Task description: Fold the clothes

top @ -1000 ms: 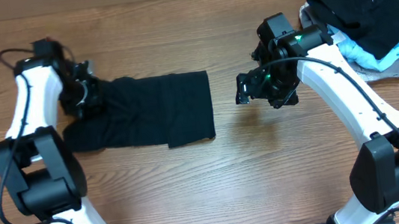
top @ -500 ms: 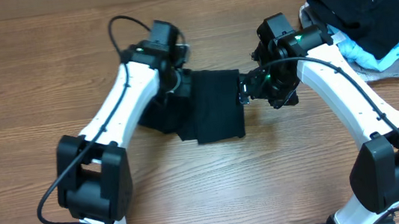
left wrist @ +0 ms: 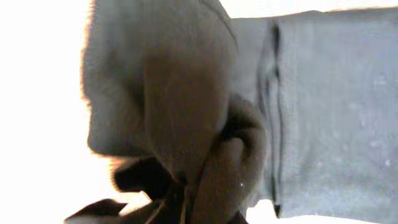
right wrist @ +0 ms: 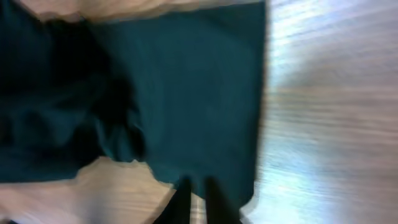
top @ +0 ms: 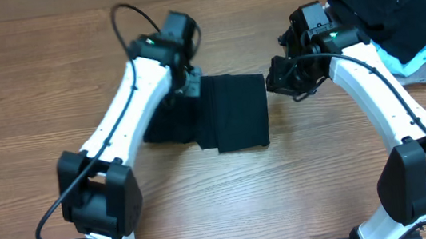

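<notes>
The black T-shirt point(top: 235, 113) lies on the counter point(top: 324, 179) near its middle. It is already doubled into a compact dark panel, with a looser, rumpled part spreading out to the left under the left arm. The left end effector point(top: 187, 80) sits at the upper left corner of that panel. In the washed-out left wrist view its fingers look pressed together on a gathered bunch of the thin cloth, most likely so the layer can be carried across and laid flat without slipping. The right end effector point(top: 279, 76) hangs just beside the panel's upper right corner. Its own camera looks down along the shirt's right edge, but that view is too blurred to show whether the fingers are spread, closed, or touching the fabric. Standing at the opposite corner, it seems placed to pin or take that edge while the left side is drawn over. The pile of other garments point(top: 394, 10) sits well apart at the far right, clear of the fold.
</notes>
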